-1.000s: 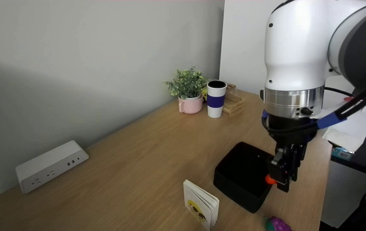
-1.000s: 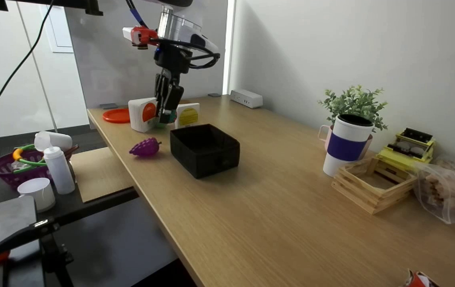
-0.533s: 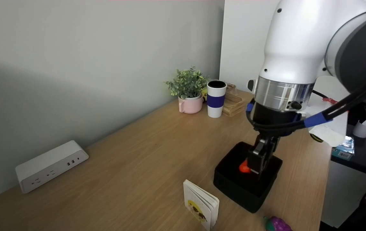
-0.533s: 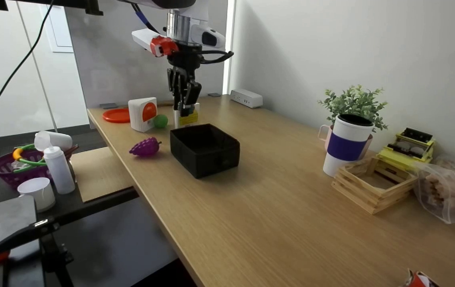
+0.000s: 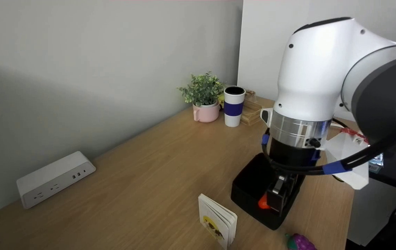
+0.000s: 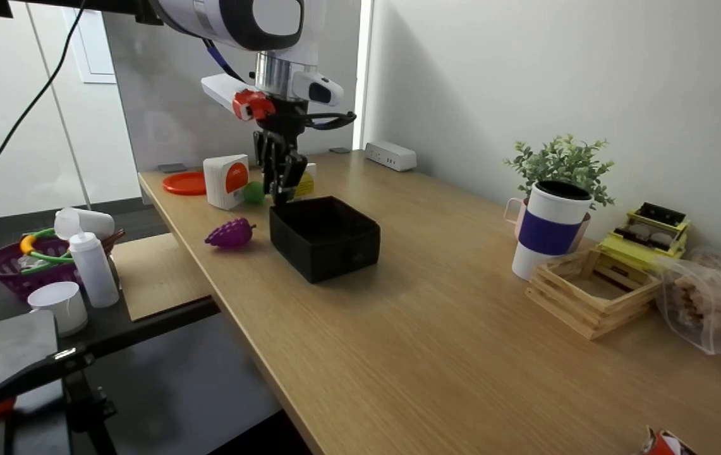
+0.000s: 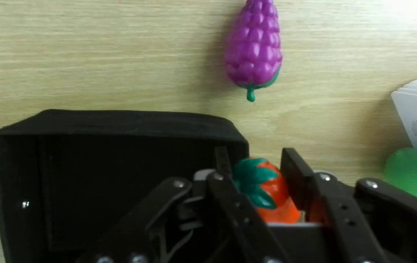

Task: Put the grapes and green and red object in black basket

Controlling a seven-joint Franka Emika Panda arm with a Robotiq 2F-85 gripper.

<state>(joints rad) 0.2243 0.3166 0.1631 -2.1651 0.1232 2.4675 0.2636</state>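
Wrist view: claw (image 7: pixel 256 157) was nearest, its fingers drawn in against both sides of the green and red object (image 7: pixel 266 190), probably so that parting them would release it cleanly. Lower, the black basket (image 7: pixel 139 122) stood mouth-up to take the drop; could not tell whether the load hung within or just beyond its right wall. Farthest, the grapes (image 7: pixel 254 51) lay on the desk (image 7: pixel 102 73) past the basket's far wall, presumably waiting because the claw was occupied.

Looks like an office or lab: has a Franka arm (image 5: pixel 314 83) above the wooden desk (image 5: pixel 149 194), a USB power strip (image 5: pixel 57 178) on it.
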